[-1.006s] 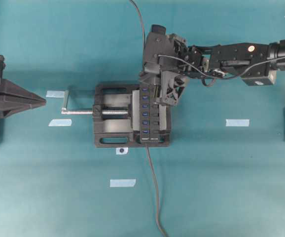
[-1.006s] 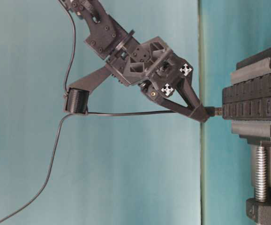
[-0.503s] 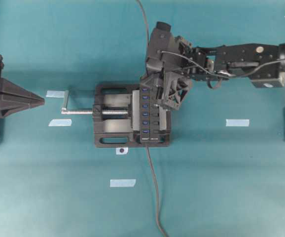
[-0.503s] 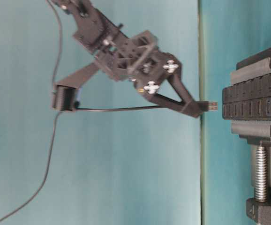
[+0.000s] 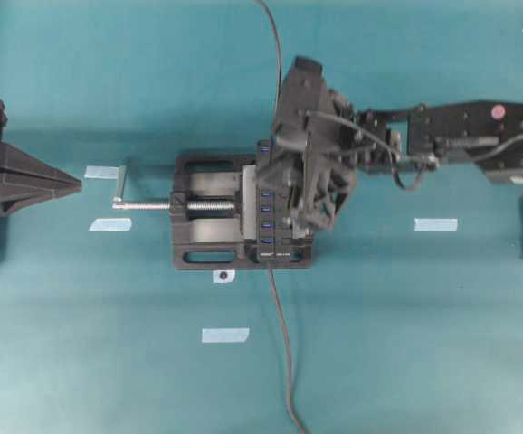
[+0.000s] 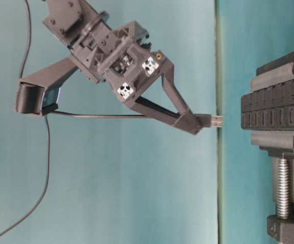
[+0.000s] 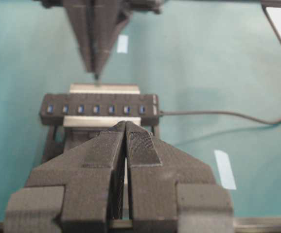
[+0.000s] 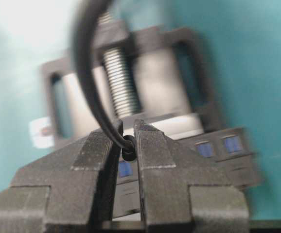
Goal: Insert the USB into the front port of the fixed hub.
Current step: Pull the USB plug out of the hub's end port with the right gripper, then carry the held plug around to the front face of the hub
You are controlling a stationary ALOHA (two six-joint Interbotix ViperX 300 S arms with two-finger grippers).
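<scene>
USB plug (image 6: 214, 121), pinched in my right gripper (image 6: 192, 123), hangs short of the fixed hub (image 6: 275, 113); my left gripper (image 7: 126, 145) is closed, empty. Misaligned, it could jam beside the port.

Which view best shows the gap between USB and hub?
Table-level: the USB, clamped in the right gripper, sits clear of the hub. Overhead, the gripper hides the plug. Left wrist shows only the hub; right wrist shows cable, with the hub and vise blurred behind.
</scene>
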